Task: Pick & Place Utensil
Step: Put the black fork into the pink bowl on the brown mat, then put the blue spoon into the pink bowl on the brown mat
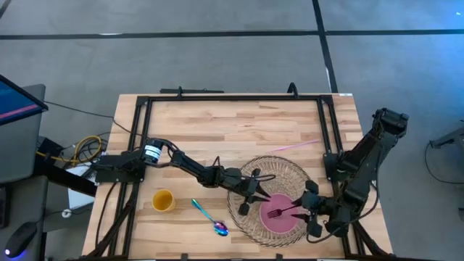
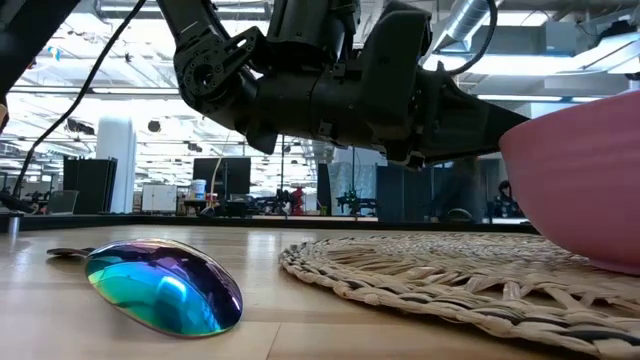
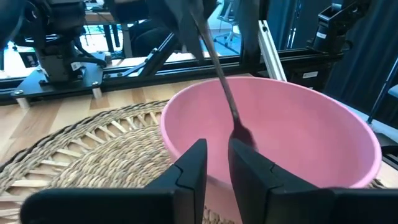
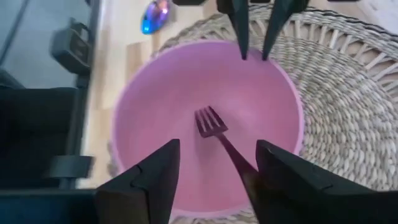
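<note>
A dark purple fork [image 1: 279, 212] stands slanted in the pink bowl [image 1: 270, 225]. Its tines [image 4: 208, 121] rest on the bowl's floor, and its handle [image 3: 217, 68] rises toward the bowl's right rim. My right gripper [image 4: 217, 149] is open at that rim, one finger on each side of the handle's end. My left gripper [image 1: 249, 201] is open and hovers at the bowl's left rim, pointing at the bowl [image 3: 280, 124]. An iridescent spoon [image 1: 210, 217] lies flat on the table left of the woven placemat [image 1: 254, 170]. My right gripper is open around the fork's handle end [image 4: 239, 158]. The handle runs up along the inner side of one finger [image 4: 273, 168], and I cannot tell whether it touches. The fork's tines sit in the bowl. My left gripper touches nothing.
A yellow cup [image 1: 162, 199] stands left of the spoon. A thin pink stick [image 1: 293, 146] lies beyond the placemat. A black frame [image 1: 232, 96] borders the table's far and side edges. Bare wood lies toward the far edge. In the low view the spoon's bowl [image 2: 165, 285] is close.
</note>
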You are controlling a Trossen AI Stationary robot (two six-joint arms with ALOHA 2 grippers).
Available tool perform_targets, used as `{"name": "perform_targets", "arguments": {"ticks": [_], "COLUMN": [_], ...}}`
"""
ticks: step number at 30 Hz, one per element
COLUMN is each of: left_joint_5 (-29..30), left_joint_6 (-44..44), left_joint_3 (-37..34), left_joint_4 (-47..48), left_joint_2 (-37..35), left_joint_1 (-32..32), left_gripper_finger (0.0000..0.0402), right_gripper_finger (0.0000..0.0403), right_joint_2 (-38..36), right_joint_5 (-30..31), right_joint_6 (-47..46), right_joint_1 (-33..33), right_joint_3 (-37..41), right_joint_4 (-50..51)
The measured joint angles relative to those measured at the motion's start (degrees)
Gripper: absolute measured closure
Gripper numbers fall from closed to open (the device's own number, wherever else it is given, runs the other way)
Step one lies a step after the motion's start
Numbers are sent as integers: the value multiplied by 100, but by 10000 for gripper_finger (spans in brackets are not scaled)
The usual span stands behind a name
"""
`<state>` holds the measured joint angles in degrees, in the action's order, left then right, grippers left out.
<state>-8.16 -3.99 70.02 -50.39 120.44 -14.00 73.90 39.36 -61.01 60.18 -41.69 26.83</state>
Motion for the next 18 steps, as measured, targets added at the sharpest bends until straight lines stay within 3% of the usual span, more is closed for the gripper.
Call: {"name": "perform_targets", "arguments": {"ticks": [18], "left_joint_5": [-4], "left_joint_6": [1], "left_joint_3": [0], "left_joint_4": [-11], "left_joint_2": [-2], "left_joint_1": [-9], "left_gripper_finger": [335], "right_gripper_finger": [215], "right_joint_2": [-815], "right_joint_5": [-184], "right_joint_6": [-7], "right_joint_1": [-268], "right_joint_3": [-70], "right_joint_4": [298]}}
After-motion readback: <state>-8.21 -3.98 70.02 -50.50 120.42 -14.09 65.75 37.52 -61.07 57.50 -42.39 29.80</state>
